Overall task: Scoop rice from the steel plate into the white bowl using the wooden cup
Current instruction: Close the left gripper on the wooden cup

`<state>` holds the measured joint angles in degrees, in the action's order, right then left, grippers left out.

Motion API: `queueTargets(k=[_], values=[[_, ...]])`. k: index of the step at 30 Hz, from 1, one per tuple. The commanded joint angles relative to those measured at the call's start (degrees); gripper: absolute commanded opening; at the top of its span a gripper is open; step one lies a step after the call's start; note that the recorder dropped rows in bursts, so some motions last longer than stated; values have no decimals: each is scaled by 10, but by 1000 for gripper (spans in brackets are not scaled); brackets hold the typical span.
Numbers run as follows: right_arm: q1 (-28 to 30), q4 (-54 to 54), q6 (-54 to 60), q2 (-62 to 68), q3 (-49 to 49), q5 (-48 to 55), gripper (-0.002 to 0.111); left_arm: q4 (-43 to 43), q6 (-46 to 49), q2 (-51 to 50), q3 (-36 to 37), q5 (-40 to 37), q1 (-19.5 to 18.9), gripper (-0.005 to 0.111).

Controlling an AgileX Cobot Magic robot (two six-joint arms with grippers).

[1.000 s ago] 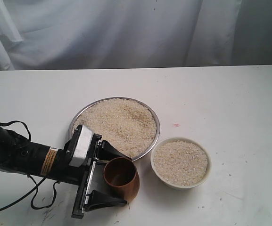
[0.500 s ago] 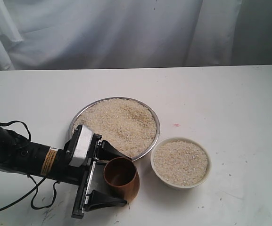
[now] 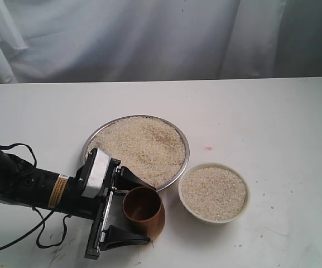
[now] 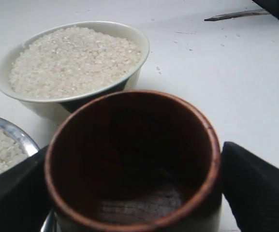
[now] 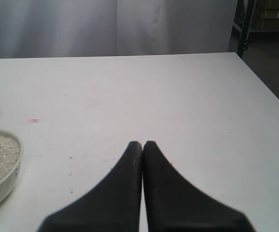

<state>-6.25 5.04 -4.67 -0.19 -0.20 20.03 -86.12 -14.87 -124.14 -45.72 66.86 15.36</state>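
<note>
Nearest the camera, the left end effector (image 3: 147,214) lies low over the bench (image 3: 272,123). Its jaws are spread wide and its black pads (image 4: 255,188) sit against opposite sides of the wooden cup (image 4: 129,159), so it appears to be holding the cup. The cup stands upright on the bench, and its dark inside is empty.

Just beyond it to the right sits the white bowl (image 3: 214,221), filled nearly to the rim with rice (image 3: 214,192). The steel plate (image 3: 187,149) is just behind the cup and beside the bowl, and it carries a broad, shallow bed of grains (image 3: 141,146).

Nothing has shifted over the last second: arm, cup and both dishes sit exactly where they were. I read this as a pause between scoops, not a transfer in progress. With the bowl this full, the task looks close to done, and another cupful could spill over the rim.

The right end effector (image 5: 142,143) has its fingers pressed together on nothing. It hangs over bare bench away from the dishes. A white cloth (image 3: 149,39) closes off the back.
</note>
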Motion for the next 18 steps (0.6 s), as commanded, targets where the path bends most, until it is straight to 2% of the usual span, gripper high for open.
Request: queueTargets(k=[1,18], values=[[0,0,0,2,2,-2,0,-1,-2,-1,-3,5,3,81],[0,0,0,2,2,-2,0,-1,-1,-1,-3,23,3,81]])
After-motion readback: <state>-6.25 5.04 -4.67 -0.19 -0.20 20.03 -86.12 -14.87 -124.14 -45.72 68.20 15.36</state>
